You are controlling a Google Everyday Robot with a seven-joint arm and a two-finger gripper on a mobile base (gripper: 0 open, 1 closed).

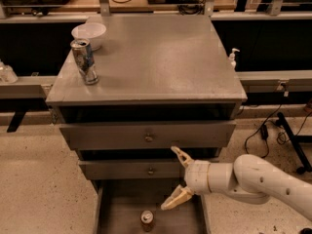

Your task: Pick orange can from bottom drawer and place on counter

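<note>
The orange can (146,220) – small, metallic, silver-topped, its label too small to read – stands upright in the open bottom drawer (117,204), a plain grey metal tray. The gripper (170,179) hangs over the drawer's right side, apart from the can, tan fingers (179,155) spread wide and holding nothing. On the matte grey worktop (161,57) – a blue-and-silver can (85,61) near a white bowl (89,33)
</note>
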